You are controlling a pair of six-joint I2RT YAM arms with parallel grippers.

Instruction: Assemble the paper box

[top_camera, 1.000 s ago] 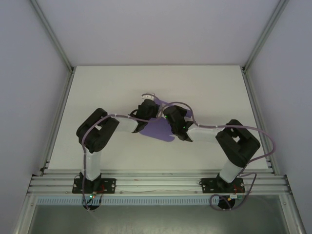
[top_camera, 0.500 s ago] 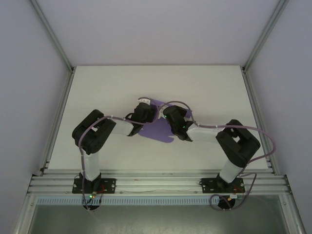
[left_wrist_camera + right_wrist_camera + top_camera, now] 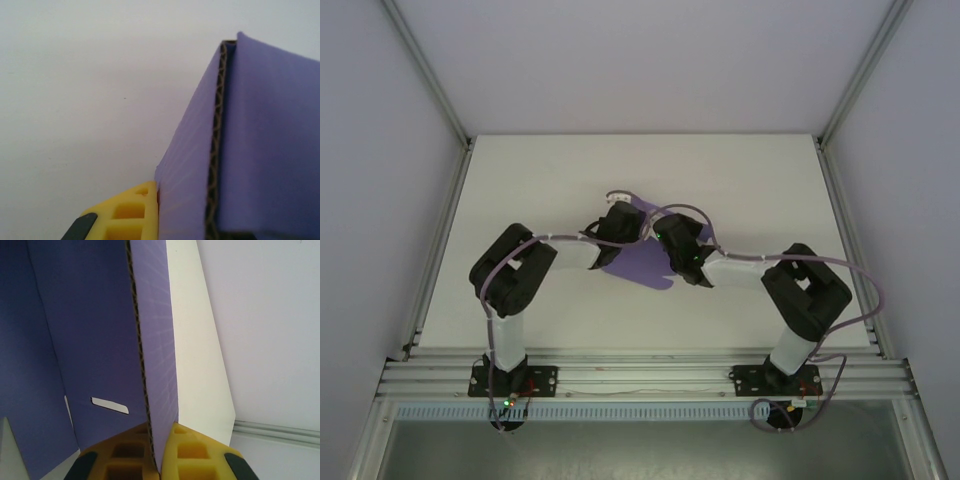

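Note:
The paper box (image 3: pixel 638 264) is a purple corrugated card sheet with flaps, held up off the white table between both arms. My right gripper (image 3: pixel 162 434) is shut on one upright panel's edge, with a yellow finger (image 3: pixel 125 450) on each side. A narrow slot (image 3: pixel 109 405) is cut in the panel to its left. My left gripper (image 3: pixel 160 196) has one yellow finger (image 3: pixel 131 212) pressed flat against a purple panel (image 3: pixel 187 165). The card hides its other finger. From above, the left gripper (image 3: pixel 618 216) and right gripper (image 3: pixel 672 238) meet over the sheet.
Aluminium rails (image 3: pixel 440 240) run along the left and right sides of the table, and a rail (image 3: pixel 640 372) at the near edge carries both arm bases. White walls enclose the table. Purple cables (image 3: pixel 850 270) loop off the right arm.
The left arm's elbow swung out to the left and came partly back. Its wrist now sits slightly farther up the table. The purple sheet shifted a little with it, and the right arm barely moved.

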